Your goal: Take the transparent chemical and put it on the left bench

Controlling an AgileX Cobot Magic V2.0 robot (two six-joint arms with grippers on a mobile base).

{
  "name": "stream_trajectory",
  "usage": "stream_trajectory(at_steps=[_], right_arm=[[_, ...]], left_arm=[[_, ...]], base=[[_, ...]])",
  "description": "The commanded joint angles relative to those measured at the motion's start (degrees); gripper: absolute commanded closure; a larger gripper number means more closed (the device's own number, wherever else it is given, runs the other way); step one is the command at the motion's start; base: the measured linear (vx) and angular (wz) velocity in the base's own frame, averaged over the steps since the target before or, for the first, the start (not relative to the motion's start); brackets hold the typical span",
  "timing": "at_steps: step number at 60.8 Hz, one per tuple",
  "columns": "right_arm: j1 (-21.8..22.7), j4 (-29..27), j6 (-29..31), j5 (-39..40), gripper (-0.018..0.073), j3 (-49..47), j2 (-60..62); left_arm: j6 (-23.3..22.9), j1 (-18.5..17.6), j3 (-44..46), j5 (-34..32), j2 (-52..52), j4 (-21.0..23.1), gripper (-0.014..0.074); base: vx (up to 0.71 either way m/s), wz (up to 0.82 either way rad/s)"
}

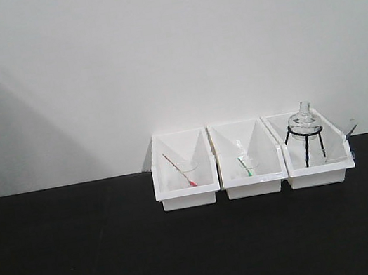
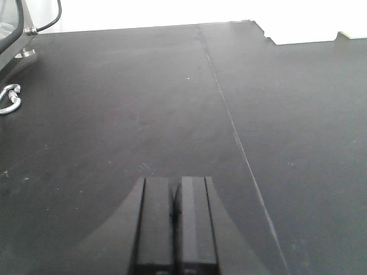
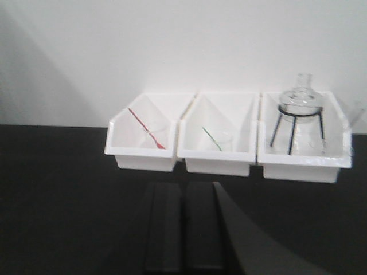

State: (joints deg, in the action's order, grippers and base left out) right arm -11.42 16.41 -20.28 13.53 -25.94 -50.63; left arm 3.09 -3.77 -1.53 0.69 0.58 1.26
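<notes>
Three white bins stand in a row on a black counter (image 1: pixel 83 255) against the wall. The transparent chemical (image 3: pixel 315 143) is a faint clear beaker in the right bin (image 3: pixel 304 163), beside a tripod; its pale rod (image 3: pixel 357 112) leans out over the bin's right wall. In the front view the beaker (image 1: pixel 337 148) is barely visible. My right gripper (image 3: pixel 183 186) is shut and empty, low over the counter, short of the middle bin. My left gripper (image 2: pixel 175 182) is shut and empty over bare black counter top. The left bench is the black top left of the seam.
The left bin (image 1: pixel 188 195) holds a beaker with a red stick (image 1: pixel 179 170). The middle bin (image 1: pixel 253 186) holds one with a green stick (image 1: pixel 245 167). A round flask (image 1: pixel 303 120) sits on a black tripod. A metal ring (image 2: pixel 10 98) and a cable (image 2: pixel 49 23) lie far left.
</notes>
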Motion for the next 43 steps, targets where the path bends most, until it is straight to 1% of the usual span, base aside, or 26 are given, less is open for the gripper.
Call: stream_trajectory(at_steps=[1,4,9,17,21,26,31,33,37,43], right_arm=[[-1.9,-12.0,16.7,0.1,0.0566,1.7,6.3],[-2.2,-13.6,19.9,-0.3,0.0566,4.4,10.3],[-0.5,-13.9,20.3,-0.7,0.0566,9.6,17.2],[5.9,-11.9,14.4,-1.8,0.0566,18.9,29.1],[8.3,-11.1,12.1,-2.6,0.0566,22.2,33.9],[10.7,-11.1,11.2,-4.3,0.0566,26.3,39.4],[11.6,-11.1,11.4,-6.7,0.0566,28.1,43.6],[11.6,-11.1,11.7,-9.7,0.0566,28.1,45.3],[11.6,-11.0,12.9,-13.1,0.0566,28.1,47.6],[11.6,-11.0,13.4,-16.0,0.0566,28.1,51.4]], left_arm=[[-0.4,-0.1,-0.9,-4.5,1.1,0.0,0.0600],[-0.4,-0.1,-0.9,-4.5,1.1,0.0,0.0600],[-0.4,-0.1,-0.9,-4.5,1.1,0.0,0.0600],[-0.4,-0.1,-0.9,-4.5,1.1,0.0,0.0600],[-0.4,-0.1,-0.9,-4.5,1.1,0.0,0.0600],[-0.4,-0.1,-0.9,-4.5,1.1,0.0,0.0600],[-0.4,-0.1,-0.9,-4.5,1.1,0.0,0.0600],[-0.4,-0.1,-0.9,-4.5,1.1,0.0,0.0600],[-0.4,-0.1,-0.9,-4.5,1.1,0.0,0.0600],[-0.4,-0.1,-0.9,-4.5,1.1,0.0,0.0600]], base=[[0.00,0.00],[0.00,0.00],[0.00,0.00],[0.00,0.00],[0.00,0.00],[0.00,0.00],[0.00,0.00],[0.00,0.00],[0.00,0.00],[0.00,0.00]])
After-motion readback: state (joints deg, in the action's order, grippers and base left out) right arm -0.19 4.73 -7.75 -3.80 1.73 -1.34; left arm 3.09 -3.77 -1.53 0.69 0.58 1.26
